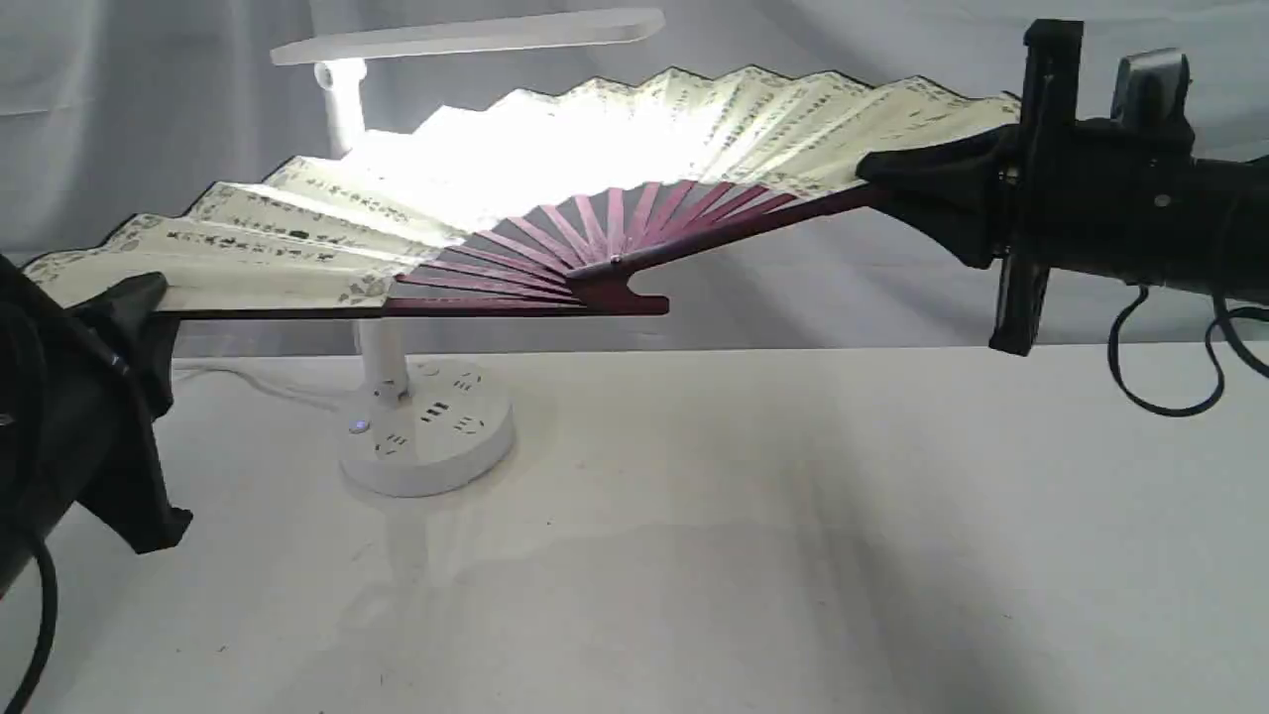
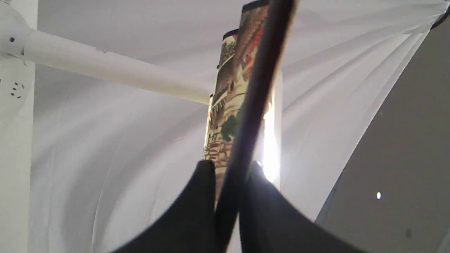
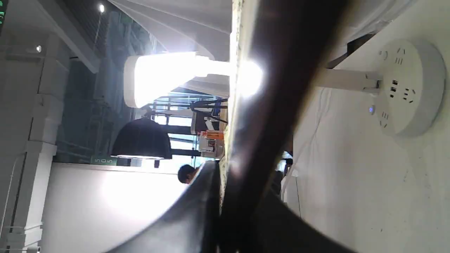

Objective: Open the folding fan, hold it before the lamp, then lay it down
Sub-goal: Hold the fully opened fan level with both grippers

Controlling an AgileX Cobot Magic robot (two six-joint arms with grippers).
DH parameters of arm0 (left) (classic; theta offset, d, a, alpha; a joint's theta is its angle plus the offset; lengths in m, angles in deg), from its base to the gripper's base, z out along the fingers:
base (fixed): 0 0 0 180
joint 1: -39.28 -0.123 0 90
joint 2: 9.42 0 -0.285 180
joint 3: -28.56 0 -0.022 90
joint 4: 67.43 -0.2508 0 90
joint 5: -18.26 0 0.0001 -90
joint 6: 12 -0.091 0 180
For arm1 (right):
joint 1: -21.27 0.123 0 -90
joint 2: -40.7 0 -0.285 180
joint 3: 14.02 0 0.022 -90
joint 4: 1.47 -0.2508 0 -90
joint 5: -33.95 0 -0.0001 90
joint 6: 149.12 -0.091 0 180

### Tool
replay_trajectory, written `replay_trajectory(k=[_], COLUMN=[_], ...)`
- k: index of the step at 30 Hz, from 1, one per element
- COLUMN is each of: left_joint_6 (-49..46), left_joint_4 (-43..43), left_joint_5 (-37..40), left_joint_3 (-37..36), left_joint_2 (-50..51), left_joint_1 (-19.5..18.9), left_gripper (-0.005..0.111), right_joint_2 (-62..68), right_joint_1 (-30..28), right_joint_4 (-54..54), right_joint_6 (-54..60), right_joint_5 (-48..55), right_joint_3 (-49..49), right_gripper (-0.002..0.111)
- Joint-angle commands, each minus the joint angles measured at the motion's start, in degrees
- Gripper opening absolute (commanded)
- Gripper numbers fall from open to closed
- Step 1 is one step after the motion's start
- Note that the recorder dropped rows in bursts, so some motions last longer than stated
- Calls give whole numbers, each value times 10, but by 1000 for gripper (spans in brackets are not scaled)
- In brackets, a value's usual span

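The folding fan (image 1: 555, 178) is spread wide in the air, cream pleats with black calligraphy and maroon ribs meeting at the pivot (image 1: 615, 263). It hangs in front of the white lamp (image 1: 426, 436), whose lit bar head (image 1: 466, 38) glows through the paper. My left gripper (image 1: 149, 297) is shut on the fan's left guard. My right gripper (image 1: 877, 174) is shut on the right guard. In the left wrist view the fingers (image 2: 200, 196) pinch the dark guard (image 2: 256, 91). In the right wrist view the guard (image 3: 281, 105) runs between the jaws, with the lamp's base (image 3: 407, 88) beyond.
A white table (image 1: 744, 535) lies under the fan, with the lamp's round socket base at its back left and a white cord (image 1: 248, 382) trailing left from it. Grey cloth (image 1: 892, 40) hangs behind. A black cable (image 1: 1170, 367) loops under the right arm.
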Motion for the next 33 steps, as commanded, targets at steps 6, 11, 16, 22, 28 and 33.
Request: replay_trajectory(k=[6, 11, 16, 22, 28, 33], left_joint_6=[38, 40, 40, 40, 40, 40], left_joint_4=[37, 37, 37, 37, 37, 17], left_joint_5=[-58, -58, -58, -58, -58, -25], left_joint_3=[11, 11, 11, 11, 11, 11], left_joint_2=[-13, -13, -13, -13, -13, -13], left_joint_1=[-5, -5, -5, -5, -5, -5], left_gripper=[0, 0, 0, 0, 0, 0], right_joint_2=[-1, -1, -1, -1, -1, -1], right_joint_1=[-5, -5, -5, -5, -5, -5], right_joint_4=[16, 16, 16, 16, 16, 36], right_joint_6=[25, 25, 25, 25, 25, 15], right_joint_5=[-27, -27, -27, -27, -27, -36], right_joint_3=[-1, -1, -1, -1, -1, -5], right_gripper=[0, 0, 0, 0, 0, 0])
